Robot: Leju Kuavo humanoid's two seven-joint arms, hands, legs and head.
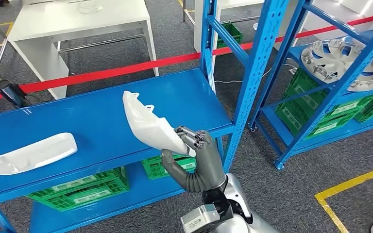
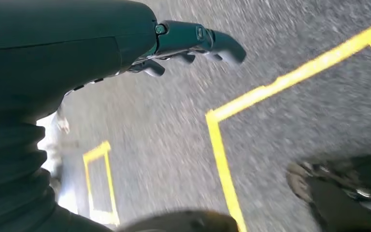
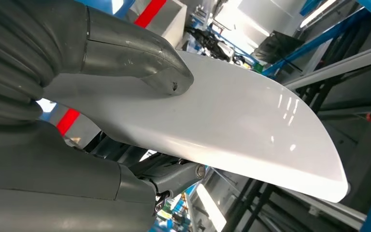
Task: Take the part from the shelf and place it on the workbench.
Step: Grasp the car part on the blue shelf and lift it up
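Note:
My right hand (image 1: 196, 155) grips one end of a long white plastic part (image 1: 148, 124) and holds it tilted above the front edge of the blue shelf (image 1: 102, 116). In the right wrist view the thumb (image 3: 140, 53) lies across the part's glossy white face (image 3: 241, 125), with the fingers (image 3: 174, 176) under it. A second white part (image 1: 29, 153) of the same kind lies flat on the shelf at the left. My left hand (image 2: 183, 46) hangs over the grey floor with its dark fingers slightly curled and nothing in them.
A red barrier tape (image 1: 126, 70) runs behind the shelf, with a white table (image 1: 77, 24) beyond it. Green crates (image 1: 82, 189) sit under the shelf. A second blue rack at the right holds wheel covers (image 1: 342, 60) and green crates (image 1: 320, 107). Yellow floor lines (image 1: 349, 187) mark the carpet.

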